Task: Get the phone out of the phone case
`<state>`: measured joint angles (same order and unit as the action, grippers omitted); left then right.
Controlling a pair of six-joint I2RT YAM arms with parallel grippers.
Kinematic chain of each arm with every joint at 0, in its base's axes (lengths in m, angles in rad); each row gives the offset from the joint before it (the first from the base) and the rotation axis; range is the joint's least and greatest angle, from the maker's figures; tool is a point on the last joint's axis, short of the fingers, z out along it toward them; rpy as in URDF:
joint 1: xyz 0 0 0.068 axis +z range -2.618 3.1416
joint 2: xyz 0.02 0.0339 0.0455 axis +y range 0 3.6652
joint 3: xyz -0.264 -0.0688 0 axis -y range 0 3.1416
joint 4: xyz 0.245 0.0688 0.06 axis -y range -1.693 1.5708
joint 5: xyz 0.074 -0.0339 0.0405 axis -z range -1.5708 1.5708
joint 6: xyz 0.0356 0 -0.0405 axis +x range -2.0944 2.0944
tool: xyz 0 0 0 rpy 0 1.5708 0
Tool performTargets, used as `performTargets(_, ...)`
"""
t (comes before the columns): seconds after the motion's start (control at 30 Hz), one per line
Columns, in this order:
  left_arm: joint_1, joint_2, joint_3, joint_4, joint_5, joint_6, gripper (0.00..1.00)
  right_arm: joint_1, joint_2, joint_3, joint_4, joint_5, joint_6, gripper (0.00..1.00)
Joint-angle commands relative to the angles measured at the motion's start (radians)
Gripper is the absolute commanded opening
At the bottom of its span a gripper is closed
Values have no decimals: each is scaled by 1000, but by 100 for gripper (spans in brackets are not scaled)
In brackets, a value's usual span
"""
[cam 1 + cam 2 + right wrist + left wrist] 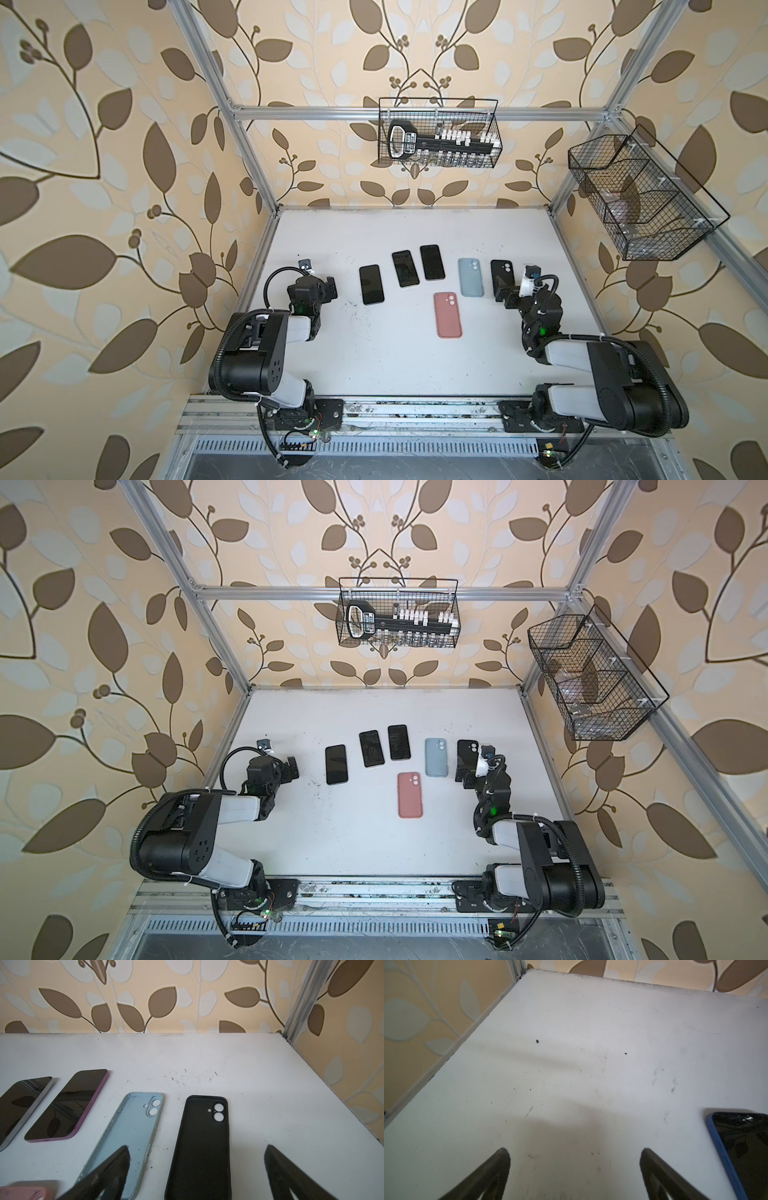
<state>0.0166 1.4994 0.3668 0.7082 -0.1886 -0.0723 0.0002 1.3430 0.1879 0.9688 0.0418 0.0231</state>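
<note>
A phone (371, 284) (336, 764) lies screen up left of the middle; in the left wrist view its bare blue edge shows. My left gripper (330, 289) (293, 767) (575, 1153) hangs open just left of it, over bare table. My right gripper (505, 295) (463, 775) (197, 1149) is open above the near end of an empty black case (500, 270) (201, 1142). A pink case (448, 314) (410, 794) lies open side up in the middle; it holds no phone.
Two bare phones (405, 268) (432, 262) lie screen up behind the middle, one grey-edged (20, 1105), one purple-edged (68, 1105). An empty light blue case (470, 277) (128, 1136) sits beside the black one. Wire baskets (438, 133) (640, 199) hang on the frame.
</note>
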Motion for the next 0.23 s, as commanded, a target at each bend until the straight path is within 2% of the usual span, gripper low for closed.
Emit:
performTargets(0.0, 2, 2, 27, 27, 7, 20, 99, 7, 10, 6, 22, 10, -17, 100)
performTargets(0.2, 1, 3, 28, 29, 6, 20, 99, 3, 7, 3, 25, 3, -14, 100)
